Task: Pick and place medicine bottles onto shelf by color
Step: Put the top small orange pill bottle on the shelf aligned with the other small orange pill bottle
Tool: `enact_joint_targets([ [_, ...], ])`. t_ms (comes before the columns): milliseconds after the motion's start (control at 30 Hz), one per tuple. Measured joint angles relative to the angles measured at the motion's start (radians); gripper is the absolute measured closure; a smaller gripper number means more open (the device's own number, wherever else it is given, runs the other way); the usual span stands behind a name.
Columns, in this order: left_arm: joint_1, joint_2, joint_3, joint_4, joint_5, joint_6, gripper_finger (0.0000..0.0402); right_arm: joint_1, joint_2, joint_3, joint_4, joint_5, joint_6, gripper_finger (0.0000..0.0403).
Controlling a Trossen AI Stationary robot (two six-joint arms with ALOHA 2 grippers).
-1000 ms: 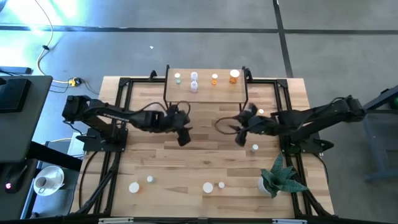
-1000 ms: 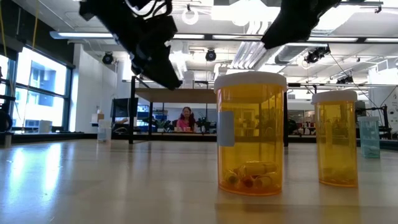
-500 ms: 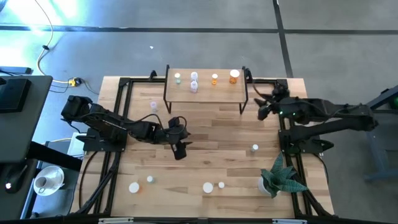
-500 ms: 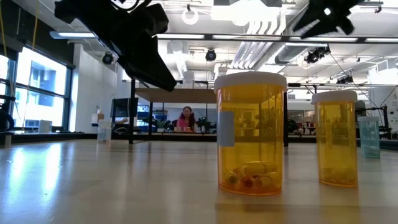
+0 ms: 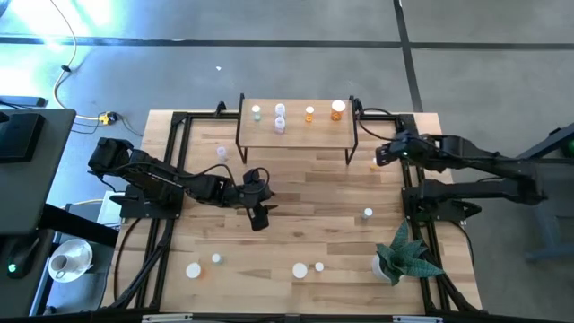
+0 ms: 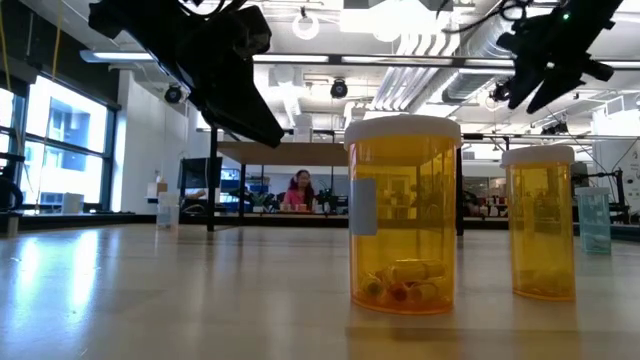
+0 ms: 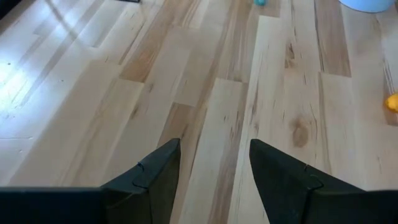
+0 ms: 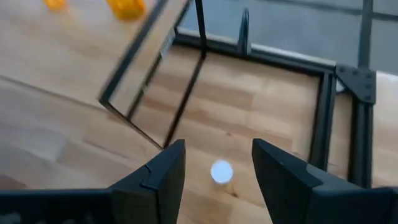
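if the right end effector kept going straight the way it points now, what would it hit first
Most likely the small white-capped bottle on the tabletop, which lies between the open fingers of the right end effector. Depth is unclear; the shelf stands off to one side.

Pale wooden tabletop [image 5: 296, 193], smooth with faint sheen; translucent glossy orange plastic bottles [image 6: 402, 213] (matt white caps); wood-topped shelf [image 5: 296, 126] on thin black metal legs.

Bottles [image 5: 280, 117] on shelf [image 5: 296, 133], table [image 5: 305, 193]
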Motion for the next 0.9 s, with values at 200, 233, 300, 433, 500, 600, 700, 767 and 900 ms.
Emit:
enact_joint_targets([
  [200,0.000,0.000,0.000,-0.001,0.000,0.011,0.0220,-0.037,0.052,-0.086,0.020,-0.088,-0.053,0.0226],
  [233,0.000,0.000,0.000,-0.001,0.000,0.011,0.0220,-0.040,0.053,-0.111,0.031,-0.099,-0.062,0.0226],
  [300,0.000,0.000,0.000,-0.001,0.000,0.011,0.0220,-0.043,0.050,-0.160,0.070,-0.120,-0.083,0.0226],
  [433,0.000,0.000,0.000,-0.001,0.000,0.011,0.0220,-0.043,0.050,-0.234,0.147,-0.140,-0.110,0.0226],
  [500,0.000,0.000,0.000,-0.001,0.000,0.010,0.0220,-0.043,0.051,-0.264,0.190,-0.140,-0.110,0.0226],
  [600,0.000,0.000,0.000,-0.001,0.000,0.008,0.0220,-0.043,0.051,-0.306,0.248,-0.139,-0.110,0.0226],
  [700,0.000,0.000,0.000,0.000,0.000,0.008,0.0220,-0.043,0.051,-0.345,0.298,-0.119,-0.110,0.0226],
  [767,0.000,0.000,0.000,0.001,0.000,0.008,0.0220,-0.043,0.051,-0.364,0.318,-0.100,-0.106,0.0226],
  [900,0.000,0.000,0.000,0.002,0.000,0.009,0.0220,-0.043,0.051,-0.387,0.339,-0.061,-0.081,0.0226],
])
